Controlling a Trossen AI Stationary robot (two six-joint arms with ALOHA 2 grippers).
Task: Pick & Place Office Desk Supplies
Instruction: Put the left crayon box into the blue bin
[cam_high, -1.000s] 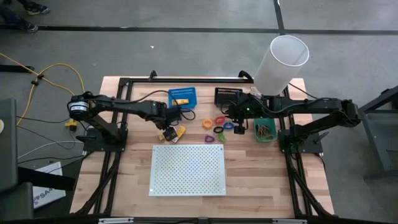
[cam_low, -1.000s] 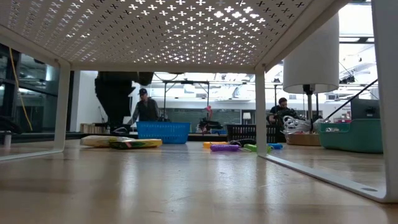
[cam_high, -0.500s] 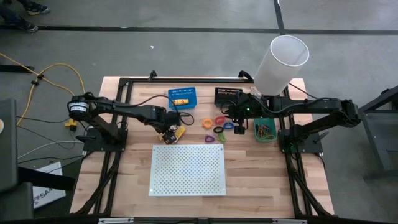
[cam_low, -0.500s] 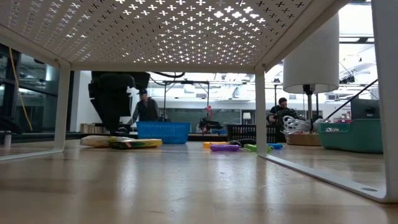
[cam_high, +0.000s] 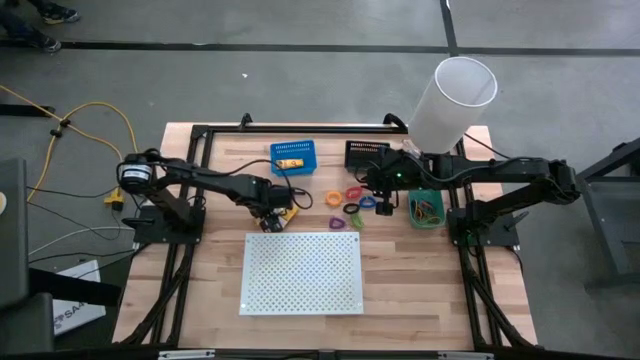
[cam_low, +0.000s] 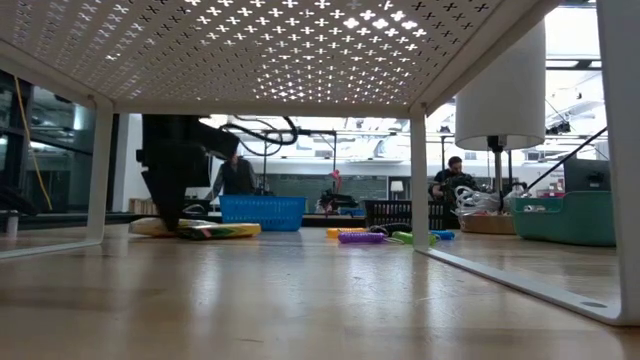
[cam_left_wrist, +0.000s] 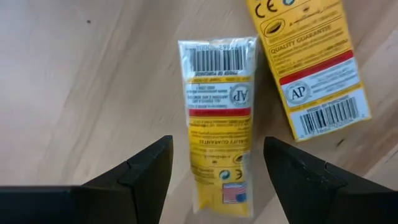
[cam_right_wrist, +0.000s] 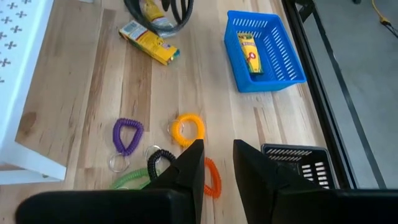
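My left gripper (cam_high: 270, 217) is open and low over two yellow packets lying flat on the wood between the blue bin (cam_high: 293, 157) and the white board (cam_high: 302, 272). In the left wrist view its fingers (cam_left_wrist: 217, 149) stand on either side of the clear-wrapped yellow packet (cam_left_wrist: 217, 118), apart from it. The yellow box (cam_left_wrist: 308, 62) lies beside that packet. My right gripper (cam_high: 368, 192) waits above the coloured loops (cam_high: 348, 203), open by a narrow gap (cam_right_wrist: 219, 165). One more yellow packet (cam_right_wrist: 250, 53) lies in the blue bin.
A black bin (cam_high: 366, 155) and a green bin (cam_high: 425, 208) with rubber bands stand at the far right. A tall white cylinder (cam_high: 452, 100) rises at the far right corner. Purple (cam_right_wrist: 127, 134) and orange (cam_right_wrist: 188, 127) loops lie on the wood. People show in the room beyond.
My left gripper has come down and a little toward the near edge, ending low over the two yellow packets. The packets and loops have stayed where they were.
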